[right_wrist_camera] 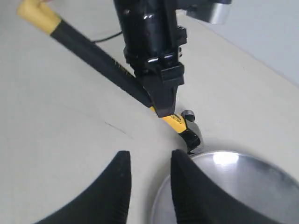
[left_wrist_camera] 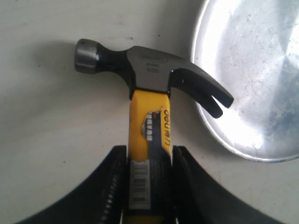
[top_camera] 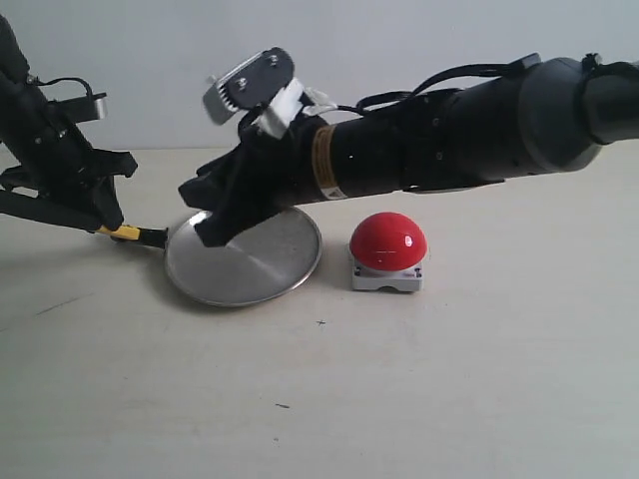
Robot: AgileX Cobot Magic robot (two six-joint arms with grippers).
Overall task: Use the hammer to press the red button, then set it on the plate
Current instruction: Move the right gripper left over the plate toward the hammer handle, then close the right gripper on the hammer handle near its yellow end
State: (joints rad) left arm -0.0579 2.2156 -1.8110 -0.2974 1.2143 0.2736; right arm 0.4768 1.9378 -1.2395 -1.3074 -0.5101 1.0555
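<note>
My left gripper point(left_wrist_camera: 149, 154) is shut on the hammer point(left_wrist_camera: 149, 70), clamping the handle just below the yellow neck. Its dark head hangs low at the left rim of the silver plate point(left_wrist_camera: 252, 70), with the claw reaching over that rim. In the exterior view the hammer point(top_camera: 125, 233) pokes out of the left gripper point(top_camera: 105, 222) toward the plate point(top_camera: 265, 269). My right gripper point(top_camera: 200, 215) hovers open over the plate's left part, holding nothing. The right wrist view shows the right gripper point(right_wrist_camera: 149, 158) facing the hammer point(right_wrist_camera: 180, 123) and the plate point(right_wrist_camera: 233, 186). The red button point(top_camera: 388, 242) stands right of the plate.
The right arm point(top_camera: 449, 130) stretches across from the right, above the button and the plate's back. Light tabletop point(top_camera: 319, 399) runs in front of the plate and button. A pale wall rises behind the table.
</note>
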